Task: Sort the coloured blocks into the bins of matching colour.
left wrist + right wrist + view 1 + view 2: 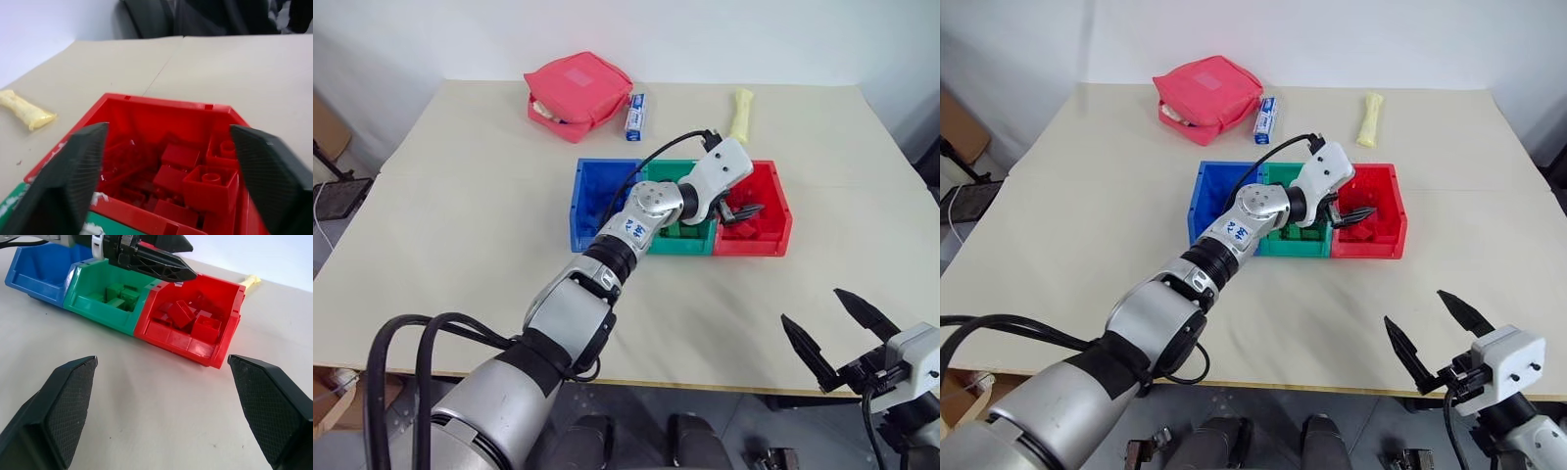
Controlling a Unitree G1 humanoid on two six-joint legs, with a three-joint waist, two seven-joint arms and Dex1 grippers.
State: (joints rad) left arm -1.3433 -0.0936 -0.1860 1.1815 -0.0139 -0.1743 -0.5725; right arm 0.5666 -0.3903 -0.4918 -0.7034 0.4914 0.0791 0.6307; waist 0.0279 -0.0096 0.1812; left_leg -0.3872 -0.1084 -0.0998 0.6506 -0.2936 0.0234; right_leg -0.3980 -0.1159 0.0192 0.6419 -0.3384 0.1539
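Three joined bins sit mid-table: blue (597,191), green (680,242) and red (775,211). Several red blocks (208,178) lie in the red bin (161,110). Green blocks (120,293) lie in the green bin (90,298). My left gripper (742,211) reaches across the green bin and hovers over the red one, open, with nothing between its fingers (73,171). My right gripper (813,308) is open and empty, low over the table's front edge at the right, pointing toward the bins. My left arm covers part of the blue bin's inside.
A red fabric pouch (578,93) lies at the far left of the table, a blue-white tube (635,116) beside it, and a yellow roll (740,113) behind the red bin. Bare tabletop (460,225) lies left of and in front of the bins.
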